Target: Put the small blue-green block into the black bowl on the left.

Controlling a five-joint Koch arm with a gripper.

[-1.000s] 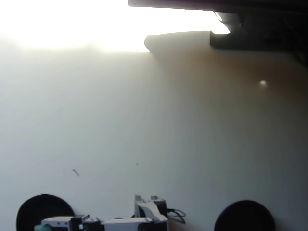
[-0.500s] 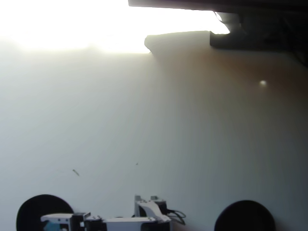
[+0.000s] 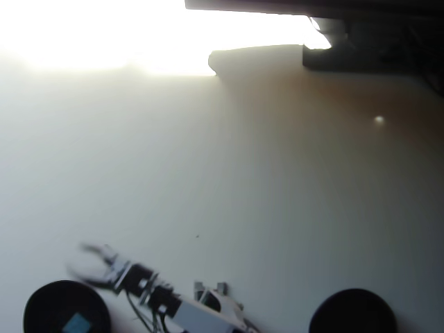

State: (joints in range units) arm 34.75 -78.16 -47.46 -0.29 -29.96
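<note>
In the overhead view the block (image 3: 78, 322) lay inside the black bowl (image 3: 41, 305) at the lower left corner, sitting toward the bowl's five o'clock side, its pale blue top face showing against the dark inside. The gripper (image 3: 82, 258) hung over the table (image 3: 229, 180) just outside the bowl's rim, at about one o'clock from the bowl's centre, blurred by motion. Its two jaws stood spread apart in a fork, with nothing between them. The arm (image 3: 166, 303) ran from the gripper toward four o'clock, down to the bottom edge of the picture, with dark cables along it. A second black bowl (image 3: 352, 311) sat at the lower right corner, well apart from the arm. Strong glare washed out the table's far left part.
</note>
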